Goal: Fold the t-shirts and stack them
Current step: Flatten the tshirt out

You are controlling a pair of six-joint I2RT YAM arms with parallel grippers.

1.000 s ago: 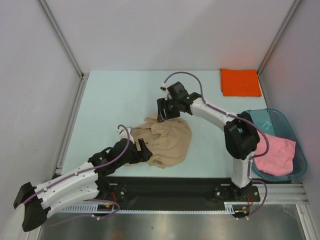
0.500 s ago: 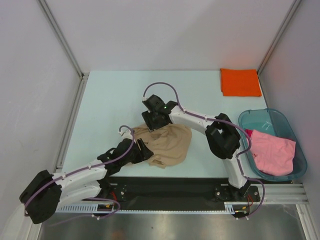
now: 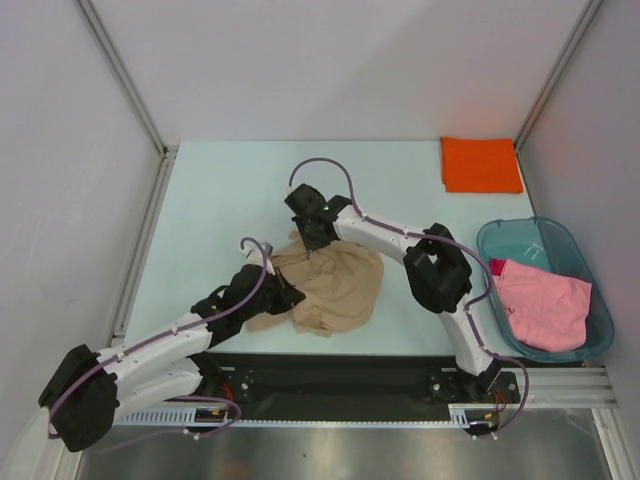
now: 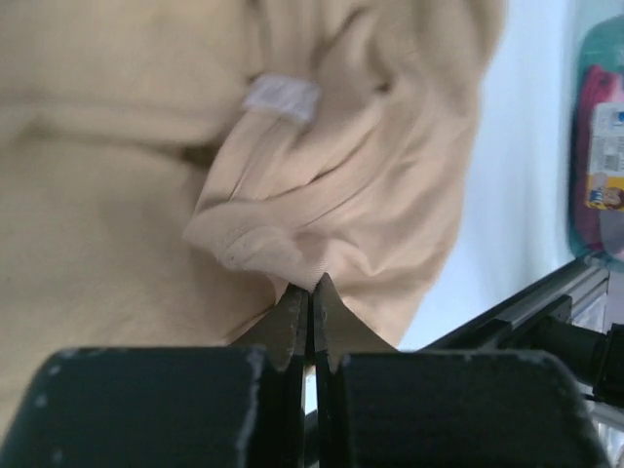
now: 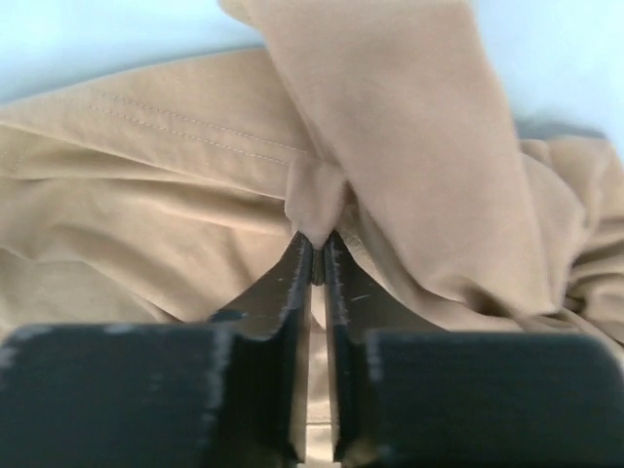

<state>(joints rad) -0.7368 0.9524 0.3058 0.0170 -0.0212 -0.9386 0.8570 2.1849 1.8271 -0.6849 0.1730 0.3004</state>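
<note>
**Desk** (image 3: 220, 190): pale surface, carries everything.

**Tan t-shirt** (image 3: 335, 285): a crumpled, unfolded heap lying between the two pincers and touching both. This is the piece in hand.

**Teal tub** (image 3: 530, 232): well to the right of the right pincer, toward the near edge. The pink t-shirt (image 3: 545, 305) is bunched inside it.

**Orange t-shirt** (image 3: 480, 165): a flat folded square, beyond and well to the right of the right pincer.

**Right pincer** (image 5: 317, 255): closed on a small nub of tan cloth at the heap's far edge, beside a stitched hem. Cloth shows between the tips.

**Left pincer** (image 4: 310, 292): clamped tight at the heap's near-left edge, tips meeting on a rolled hem. A white label (image 4: 281, 97) lies just beyond them. It looks like a thin bite, though the wrist view does not show how much cloth sits between the tips.

**Step, as judged:** two-point grasp made, ready to lift and spread the heap.

**Risks:**
- The left hold is shallow, so the hem could slip free once tension comes on.
- The right nub may take in more than one layer, so the shirt could rise twisted rather than open.
- If the arms pull unevenly, the heap would drag across the desk instead of flattening.
</note>
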